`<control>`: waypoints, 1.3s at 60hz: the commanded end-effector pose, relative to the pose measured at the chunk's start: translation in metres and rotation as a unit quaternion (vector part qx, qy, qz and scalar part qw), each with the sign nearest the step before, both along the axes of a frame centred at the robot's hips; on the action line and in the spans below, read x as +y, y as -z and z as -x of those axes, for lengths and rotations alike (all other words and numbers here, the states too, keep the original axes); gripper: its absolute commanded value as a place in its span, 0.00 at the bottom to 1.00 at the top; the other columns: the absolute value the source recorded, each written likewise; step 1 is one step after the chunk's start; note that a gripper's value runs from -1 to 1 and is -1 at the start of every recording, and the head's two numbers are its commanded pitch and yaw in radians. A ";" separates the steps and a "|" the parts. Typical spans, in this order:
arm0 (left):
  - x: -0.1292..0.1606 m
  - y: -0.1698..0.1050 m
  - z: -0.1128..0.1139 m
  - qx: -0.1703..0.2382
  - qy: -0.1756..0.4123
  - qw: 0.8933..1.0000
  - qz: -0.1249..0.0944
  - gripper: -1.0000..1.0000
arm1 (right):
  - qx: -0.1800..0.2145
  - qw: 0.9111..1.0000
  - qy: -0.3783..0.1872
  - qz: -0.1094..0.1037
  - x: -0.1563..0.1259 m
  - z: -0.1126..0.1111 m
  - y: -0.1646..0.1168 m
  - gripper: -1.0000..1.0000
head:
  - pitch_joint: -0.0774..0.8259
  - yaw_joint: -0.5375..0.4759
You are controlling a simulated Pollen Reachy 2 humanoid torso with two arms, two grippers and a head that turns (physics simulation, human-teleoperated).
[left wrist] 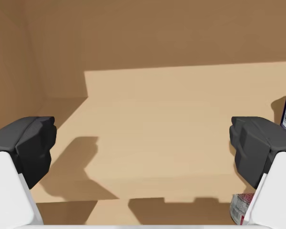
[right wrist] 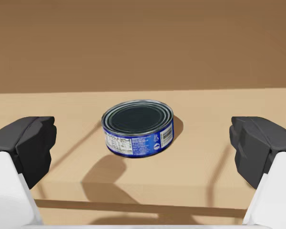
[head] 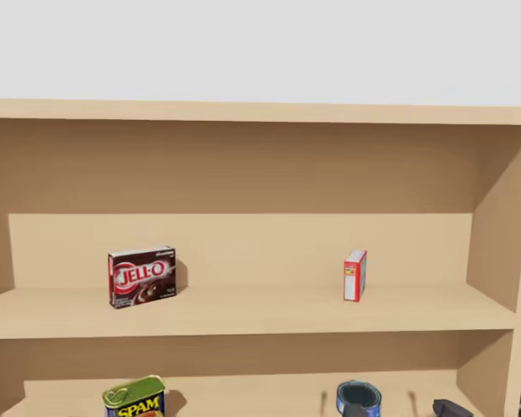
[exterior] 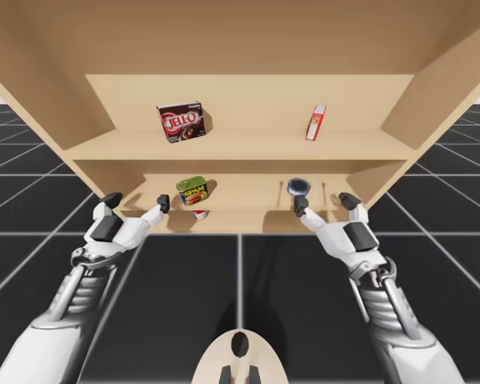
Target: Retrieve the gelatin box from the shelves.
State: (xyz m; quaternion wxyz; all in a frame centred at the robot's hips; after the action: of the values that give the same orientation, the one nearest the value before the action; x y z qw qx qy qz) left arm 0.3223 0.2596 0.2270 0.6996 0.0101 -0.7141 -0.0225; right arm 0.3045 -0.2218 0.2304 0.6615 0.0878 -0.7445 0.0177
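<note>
Two boxes stand on the upper shelf [exterior: 248, 146]. One is a wide dark maroon box [exterior: 181, 122] [head: 141, 276] at the left. The other is a narrow red and white box [exterior: 315, 122] [head: 355, 275] at the right, turned edge-on. Both grippers hover lower, in front of the middle shelf. My left gripper [exterior: 137, 200] [left wrist: 143, 148] is open with bare shelf board between its fingers. My right gripper [exterior: 325, 202] [right wrist: 143, 148] is open too, and a flat blue can [right wrist: 138, 128] lies ahead of it, untouched.
A yellow and blue rectangular tin [exterior: 191, 192] [head: 134, 400] stands on the middle shelf beside my left gripper. The blue can [exterior: 298, 187] [head: 359, 398] sits to its right. A red and white can [left wrist: 240, 208] lies one level lower. Wooden side walls [exterior: 420, 104] close the shelves.
</note>
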 end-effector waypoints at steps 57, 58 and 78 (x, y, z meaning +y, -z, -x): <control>0.006 0.001 0.000 -0.002 0.000 1.000 0.008 0.00 | -0.082 0.996 0.000 0.031 0.040 0.077 -0.100 0.00 | 0.28 0.26; 0.006 0.001 0.000 -0.004 0.001 1.000 0.007 0.00 | -0.085 0.996 -0.002 0.033 0.041 0.078 -0.104 0.00 | 0.28 0.26; 0.004 0.001 0.002 -0.019 0.012 1.000 -0.003 0.00 | -0.078 0.996 0.020 0.042 0.050 0.048 -0.162 0.00 | 0.29 0.25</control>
State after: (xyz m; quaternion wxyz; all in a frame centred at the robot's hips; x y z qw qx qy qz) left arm 0.3211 0.2639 0.2260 0.6884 0.0046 -0.7248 -0.0290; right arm 0.2426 -0.1760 0.3716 0.5484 0.0629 -0.8322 0.0529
